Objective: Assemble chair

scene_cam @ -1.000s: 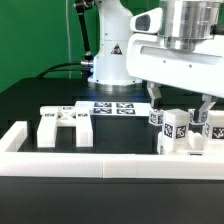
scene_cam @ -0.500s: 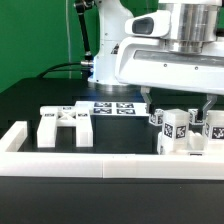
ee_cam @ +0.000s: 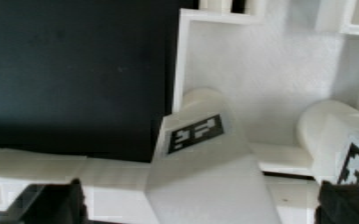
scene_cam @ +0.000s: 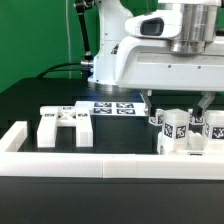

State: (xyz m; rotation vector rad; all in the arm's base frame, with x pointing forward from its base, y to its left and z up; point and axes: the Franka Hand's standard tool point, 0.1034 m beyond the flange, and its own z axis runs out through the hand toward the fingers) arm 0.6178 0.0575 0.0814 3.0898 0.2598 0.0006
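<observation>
Staying in place in the exterior view, the gripper is hovering wide open, holding nothing, just above the tagged chair parts at four o'clock from the marker board, probably lining up a grasp.

A robotics lab bench: plain green backdrop fills the upper left, a white robot arm stands top centre on a matte black table with a cable trailing behind, a marker board and tagged chair parts lie mid-frame, and a white border rail runs along the bottom
</observation>
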